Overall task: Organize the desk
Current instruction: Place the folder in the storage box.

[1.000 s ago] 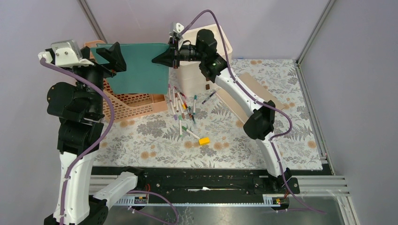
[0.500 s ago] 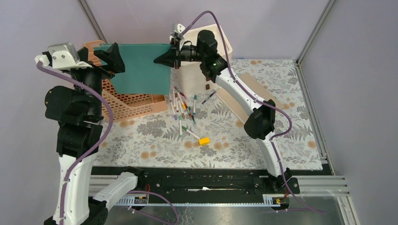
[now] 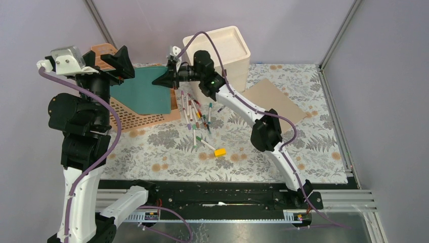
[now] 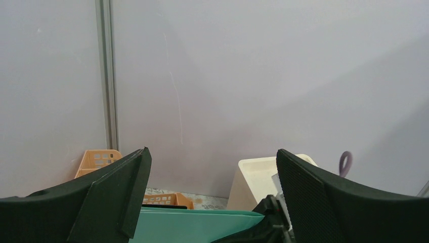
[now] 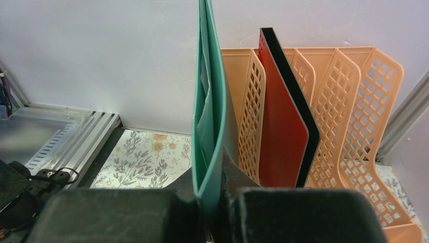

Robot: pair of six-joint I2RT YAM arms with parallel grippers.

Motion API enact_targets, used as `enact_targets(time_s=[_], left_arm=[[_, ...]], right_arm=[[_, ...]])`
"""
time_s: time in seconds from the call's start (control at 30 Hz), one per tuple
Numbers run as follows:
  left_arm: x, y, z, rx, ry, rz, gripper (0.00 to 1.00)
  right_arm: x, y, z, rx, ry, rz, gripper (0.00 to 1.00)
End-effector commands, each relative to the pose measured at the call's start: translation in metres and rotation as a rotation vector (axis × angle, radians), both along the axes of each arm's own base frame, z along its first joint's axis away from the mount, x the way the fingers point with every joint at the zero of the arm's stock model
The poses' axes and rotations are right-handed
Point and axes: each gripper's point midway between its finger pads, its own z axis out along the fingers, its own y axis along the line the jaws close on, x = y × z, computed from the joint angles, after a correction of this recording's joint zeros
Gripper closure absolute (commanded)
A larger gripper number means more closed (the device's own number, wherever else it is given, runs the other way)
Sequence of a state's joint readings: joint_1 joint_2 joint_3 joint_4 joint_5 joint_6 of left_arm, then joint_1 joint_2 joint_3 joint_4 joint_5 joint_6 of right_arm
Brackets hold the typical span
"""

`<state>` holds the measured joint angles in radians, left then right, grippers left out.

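On the near half of the desk (image 3: 152,147), which is covered by a pale cloth printed with leaves, a small yellow block (image 3: 219,152) is seen lying against the end of a marker pen. Just behind it, near the middle, a scatter of marker pens (image 3: 196,112) is spread, and a brown cardboard sheet (image 3: 275,93) is laid flat toward the right side. At the far left corner an orange file rack (image 3: 141,115) is placed, and a red board with a black edge (image 5: 283,136) is stood between two of its dividers. A teal folder (image 3: 146,91) is held upright at the rack by the right gripper (image 3: 163,79), whose jaws are pressed closed on the folder's edge; whether it sits inside a slot cannot be told. The left gripper (image 4: 212,152) is raised above the rack with its jaws spread wide and nothing between them. A cream bin (image 3: 222,45) is stood at the far edge.
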<state>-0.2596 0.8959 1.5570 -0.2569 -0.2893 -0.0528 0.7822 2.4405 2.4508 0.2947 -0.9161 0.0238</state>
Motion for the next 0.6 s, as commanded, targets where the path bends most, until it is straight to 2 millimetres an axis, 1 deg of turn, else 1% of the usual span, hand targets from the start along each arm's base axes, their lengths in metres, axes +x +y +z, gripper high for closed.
enact_targets(time_s=[0.0,0.17,0.27,0.37,0.47,0.57], left_arm=[[-0.009,0.0,0.015,-0.01,-0.055,-0.013,0.01],[-0.007,-0.001,0.016,-0.006,-0.051,-0.017,0.01],[-0.007,-0.001,0.016,-0.006,-0.051,-0.019,0.01],[-0.006,-0.002,0.016,-0.004,-0.047,-0.022,0.01],[-0.005,-0.003,0.018,0.0,-0.046,-0.024,0.01],[-0.004,-0.004,0.017,0.002,-0.045,-0.027,0.01]], right_arm=[[-0.011,0.008,0.055,0.177,-0.165,-0.015,1.0],[-0.015,0.022,0.055,0.234,-0.191,-0.042,1.0],[-0.013,0.028,0.053,0.263,-0.245,-0.074,1.0],[-0.007,0.029,0.053,0.283,-0.276,-0.108,1.0],[-0.004,0.031,0.046,0.274,-0.277,-0.112,1.0],[-0.008,0.034,0.028,0.238,-0.243,-0.076,1.0]])
